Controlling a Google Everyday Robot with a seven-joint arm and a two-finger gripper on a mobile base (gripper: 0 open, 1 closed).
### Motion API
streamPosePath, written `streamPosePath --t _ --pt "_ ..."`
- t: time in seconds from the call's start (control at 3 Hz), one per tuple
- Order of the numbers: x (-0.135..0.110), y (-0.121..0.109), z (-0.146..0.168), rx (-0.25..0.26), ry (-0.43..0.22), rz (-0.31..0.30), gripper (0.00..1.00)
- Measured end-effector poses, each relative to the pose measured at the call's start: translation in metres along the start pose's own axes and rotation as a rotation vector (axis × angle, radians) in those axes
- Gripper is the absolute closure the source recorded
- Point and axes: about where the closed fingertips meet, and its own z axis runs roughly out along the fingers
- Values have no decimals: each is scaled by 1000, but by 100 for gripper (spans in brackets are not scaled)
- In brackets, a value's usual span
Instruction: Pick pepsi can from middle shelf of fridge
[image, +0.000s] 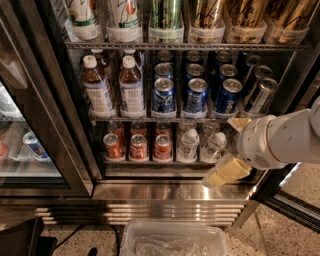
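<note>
Blue alu cans w/ silver tops fill three lanes on the middle shelf of the fridge. Three show per lane, nine in all, w/ the front row right at the shelf's front wire. The pepsi can nearest the arm stands upright at the front of the R-most blue lane. Just beside it on its R is a lane of slim silver-black cans, three seen. L of the blue lanes are two brown bottles in front, w/ more behind in shadow. Top rack: six tall cans, two white, one green, three gold. Btm rack: three red cans in front w/ others behind, then three water bottles in front w/ more at the back.

The gripper hangs outside the cabinet at lower R, its cream tip pointing down-L over the steel sill. It sits in front of the btm rack's R end, near the R water bottle, below the middle shelf's level and apart from every can. It's open. The white arm comes in from the R edge, close to the dark R door frame.

Room: a dark gap runs betw. the can tops and the top rack's wire, and the doorway is open in front of the shelves. The glass door bounds the L side. A slatted grille and a clear plastic bin lie below.
</note>
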Motion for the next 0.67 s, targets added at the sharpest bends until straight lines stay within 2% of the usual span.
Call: streamPosePath --t 0.33,0.67 --pt "-11 -18 -1 74 -34 0 0" --pt "-11 -18 -1 74 -34 0 0"
